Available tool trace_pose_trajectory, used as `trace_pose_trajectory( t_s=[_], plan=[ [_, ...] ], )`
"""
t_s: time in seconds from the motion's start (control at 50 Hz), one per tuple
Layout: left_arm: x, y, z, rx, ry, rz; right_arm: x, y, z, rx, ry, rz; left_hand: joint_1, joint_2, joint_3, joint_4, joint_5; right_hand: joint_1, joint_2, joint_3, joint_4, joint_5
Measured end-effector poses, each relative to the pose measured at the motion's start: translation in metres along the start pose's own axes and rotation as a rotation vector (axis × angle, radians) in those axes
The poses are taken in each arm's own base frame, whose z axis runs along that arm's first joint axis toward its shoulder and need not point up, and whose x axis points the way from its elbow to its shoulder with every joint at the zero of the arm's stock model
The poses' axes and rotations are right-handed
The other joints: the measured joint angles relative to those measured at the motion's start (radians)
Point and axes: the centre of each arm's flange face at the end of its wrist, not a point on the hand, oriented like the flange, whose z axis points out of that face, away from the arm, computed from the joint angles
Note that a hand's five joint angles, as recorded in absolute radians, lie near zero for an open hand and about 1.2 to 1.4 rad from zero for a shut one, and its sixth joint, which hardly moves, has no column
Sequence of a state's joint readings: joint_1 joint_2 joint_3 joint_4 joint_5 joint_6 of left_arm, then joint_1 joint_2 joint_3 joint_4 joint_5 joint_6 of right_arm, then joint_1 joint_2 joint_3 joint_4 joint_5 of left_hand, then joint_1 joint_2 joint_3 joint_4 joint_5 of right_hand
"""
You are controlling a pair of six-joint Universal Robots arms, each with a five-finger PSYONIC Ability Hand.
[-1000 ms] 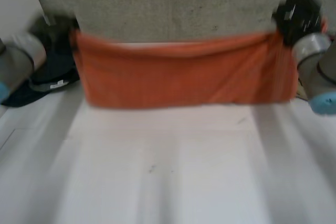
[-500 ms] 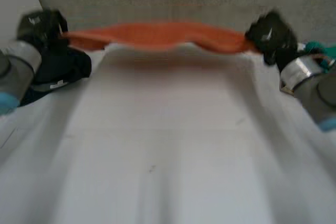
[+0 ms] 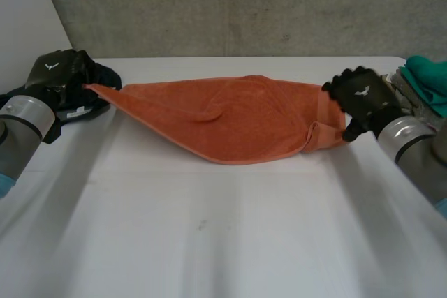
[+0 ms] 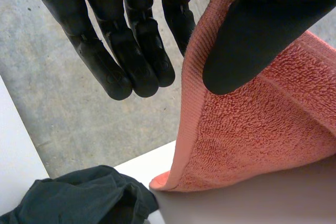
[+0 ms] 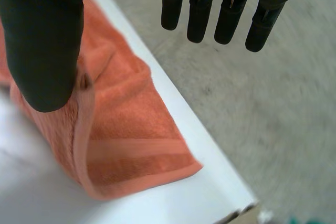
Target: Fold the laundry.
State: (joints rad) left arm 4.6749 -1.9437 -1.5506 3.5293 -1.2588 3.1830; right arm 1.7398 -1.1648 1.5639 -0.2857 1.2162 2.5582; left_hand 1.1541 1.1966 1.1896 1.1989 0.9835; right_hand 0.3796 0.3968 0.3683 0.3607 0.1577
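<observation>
The left hand [image 4: 131, 51] is holding its fingers nearly straight while the thumb is pressing down onto the orange towel [image 3: 230, 120]. The towel's corner is running up between the thumb and the nearest finger and is being pinched there. In the head view that corner is pulling to a taut point at the hand.

The right hand [image 5: 226, 9] is standing wide open, with its fingers straight and well apart from the thumb. The thumb tip is touching the hemmed edge at the towel's right end, and the fingers are staying clear of the cloth.

The orange towel is lying stretched and rumpled across the far part of the white tabletop between the two hands, with its right end doubled over on itself.

A dark garment [image 3: 77, 106] is lying bunched just beside the left hand. A teal cloth [image 3: 427, 75] is sitting at the right side, behind the right hand.

Markings: a small white emblem is showing on the back of each hand, with no legible lettering. A white tag [image 3: 77, 112] is showing on the dark garment — print too small to read.
</observation>
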Motion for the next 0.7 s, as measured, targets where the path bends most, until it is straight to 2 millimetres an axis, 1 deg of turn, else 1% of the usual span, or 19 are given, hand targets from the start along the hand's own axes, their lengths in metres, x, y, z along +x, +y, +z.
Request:
trace_pose_trajectory(
  t_s=[0.06, 0.08, 0.1, 0.12, 0.14, 0.18, 0.28, 0.38, 0.5, 0.6, 0.7],
  plan=[
    [0.0, -0.003, -0.001, 0.006, 0.002, -0.006, 0.016, -0.001, -0.004, -0.095, 0.024, 0.217, 0.0, 0.0, 0.0, 0.0, 0.0, -0.006, -0.019, -0.008, -0.003, -0.003],
    [0.0, -0.004, -0.001, 0.006, 0.002, -0.007, 0.018, -0.001, -0.004, -0.108, 0.024, 0.238, 0.0, 0.0, 0.0, 0.0, 0.0, -0.006, -0.019, -0.008, -0.003, -0.003],
    [0.0, -0.004, -0.001, 0.007, 0.002, -0.009, 0.021, 0.002, -0.004, -0.151, 0.022, 0.296, 0.0, 0.0, 0.0, 0.0, 0.0, -0.006, -0.019, -0.008, -0.003, -0.003],
    [0.0, -0.004, -0.001, 0.007, 0.002, -0.009, 0.021, 0.002, -0.004, -0.151, 0.022, 0.296, 0.0, 0.0, 0.0, 0.0, 0.0, -0.006, -0.019, -0.008, -0.003, -0.003],
    [0.001, -0.005, -0.001, 0.008, 0.004, -0.013, 0.025, 0.007, -0.005, -0.235, 0.013, 0.385, 0.0, 0.0, 0.0, 0.0, 0.0, -0.006, -0.019, -0.008, -0.003, -0.003],
    [0.002, -0.005, -0.001, 0.009, 0.007, -0.016, 0.027, 0.014, -0.006, -0.329, -0.002, 0.466, 0.0, 0.0, 0.0, 0.0, 0.0, -0.006, -0.019, -0.008, -0.003, -0.003],
    [0.006, -0.005, -0.001, 0.009, 0.015, -0.02, 0.03, 0.026, -0.008, -0.504, -0.029, 0.613, 0.0, 0.0, 0.0, 0.0, 0.0, -0.006, -0.019, -0.008, -0.003, 0.0],
    [0.008, -0.006, -0.003, 0.006, 0.021, -0.023, 0.029, 0.028, -0.011, -0.554, -0.028, 0.679, 0.0, 0.0, 0.0, 0.0, 0.0, -0.006, -0.019, -0.008, -0.003, 0.0],
    [0.01, -0.009, -0.007, 0.003, 0.026, -0.031, 0.024, 0.023, -0.022, -0.533, -0.023, 0.666, 0.0, 0.0, 0.0, 0.0, 0.0, -0.006, -0.019, -0.008, -0.003, 0.001],
    [0.012, -0.012, -0.01, 0.0, 0.028, -0.043, 0.006, 0.02, -0.036, -0.487, -0.005, 0.619, 0.0, 0.0, 0.0, 0.0, 0.0, -0.006, -0.019, -0.008, -0.003, 0.001],
    [0.012, -0.014, -0.011, 0.001, 0.026, -0.046, -0.014, 0.023, -0.04, -0.468, 0.037, 0.607, 0.0, 0.0, 0.0, 0.0, 0.0, -0.006, -0.019, -0.008, -0.003, 0.0]
  ],
)
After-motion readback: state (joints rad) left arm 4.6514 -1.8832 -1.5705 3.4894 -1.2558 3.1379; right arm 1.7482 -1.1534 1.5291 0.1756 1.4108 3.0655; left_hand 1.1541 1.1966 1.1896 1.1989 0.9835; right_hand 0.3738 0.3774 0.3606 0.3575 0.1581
